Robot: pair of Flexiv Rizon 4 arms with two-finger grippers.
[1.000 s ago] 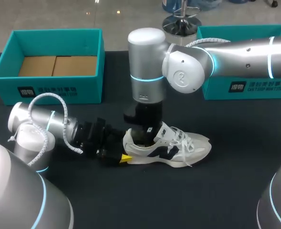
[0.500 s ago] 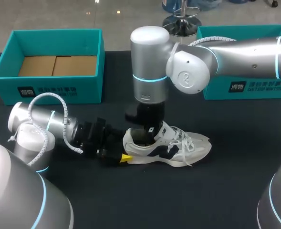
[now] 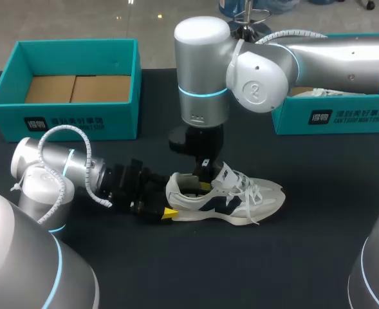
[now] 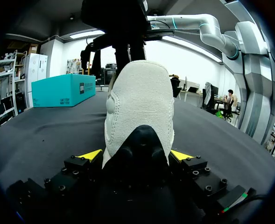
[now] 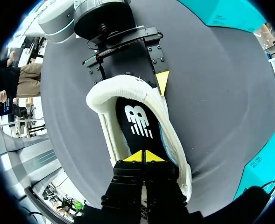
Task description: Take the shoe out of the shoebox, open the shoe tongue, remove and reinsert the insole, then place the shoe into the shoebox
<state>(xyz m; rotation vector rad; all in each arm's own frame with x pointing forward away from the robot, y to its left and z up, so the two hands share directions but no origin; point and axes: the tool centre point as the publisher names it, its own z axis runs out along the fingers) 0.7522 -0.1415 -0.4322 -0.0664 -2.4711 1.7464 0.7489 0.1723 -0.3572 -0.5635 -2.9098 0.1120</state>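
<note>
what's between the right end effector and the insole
Nothing visible: the right end effector sits over the sneaker's opening, black insole bare just ahead; the left end effector grips only the heel's outside.

White-and-navy shoe (image 3: 240, 201), teal shoebox (image 3: 73, 129), black table (image 3: 195, 270).

Shoe (image 3: 224, 196) lies on its sole near the middle of the desk (image 3: 292, 257), heel toward my left side, toe toward my right; left tool (image 4: 136, 156) sits low on the desk right at the heel, one finger against each side of it. Right tool (image 5: 144, 156) hangs from above over the shoe's opening, fingertips pressed together, just above the insole (image 5: 137, 122) lying inside the shoe. Left shoebox (image 3: 67, 122) stands at the desk's far left, behind the left tool and well apart from the shoe; right shoebox (image 3: 343, 119) stands at the far right, behind and under the right arm, also well apart.
</note>
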